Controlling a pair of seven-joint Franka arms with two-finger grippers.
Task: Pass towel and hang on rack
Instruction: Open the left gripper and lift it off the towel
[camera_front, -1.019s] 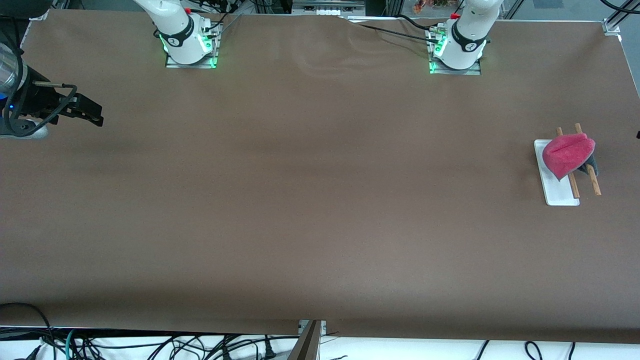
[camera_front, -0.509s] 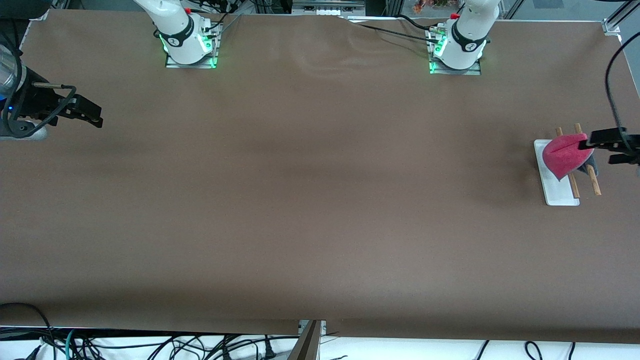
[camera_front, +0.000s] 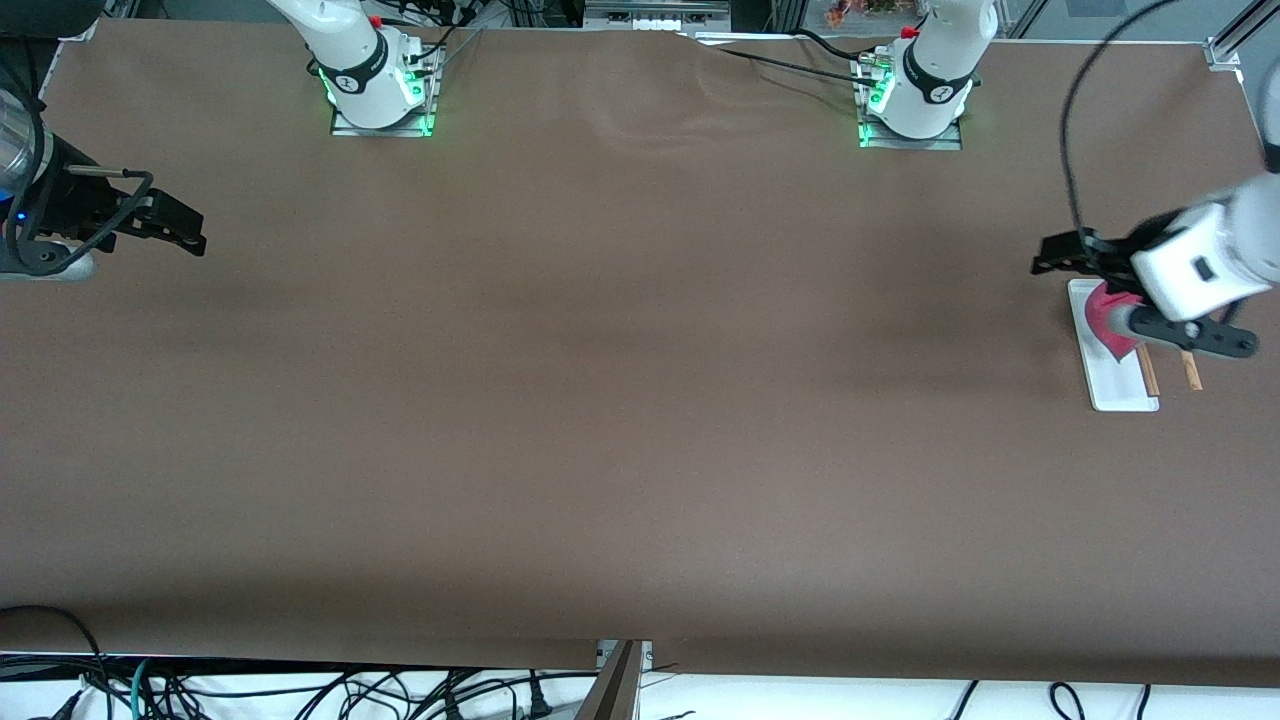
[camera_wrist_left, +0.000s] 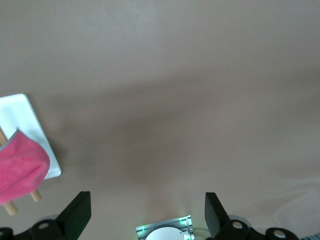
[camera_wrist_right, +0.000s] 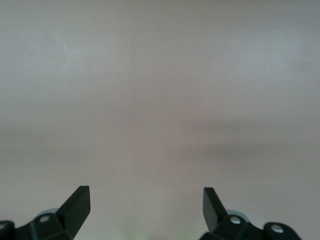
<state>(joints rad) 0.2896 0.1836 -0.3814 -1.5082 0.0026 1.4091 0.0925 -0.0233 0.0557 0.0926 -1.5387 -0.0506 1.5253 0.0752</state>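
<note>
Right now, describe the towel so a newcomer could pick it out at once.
Start at the left arm's end of the brown table, where a small rack stands on a flat white base. The towel is draped over its two wooden rods, beneath the left hand. It is the only bright pink-red thing there.

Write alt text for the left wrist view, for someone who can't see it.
A pink-red towel hangs over the wooden rods of a white-based rack on a brown table. The left pincer is open over bare table beside the rack, holding nothing.
</note>
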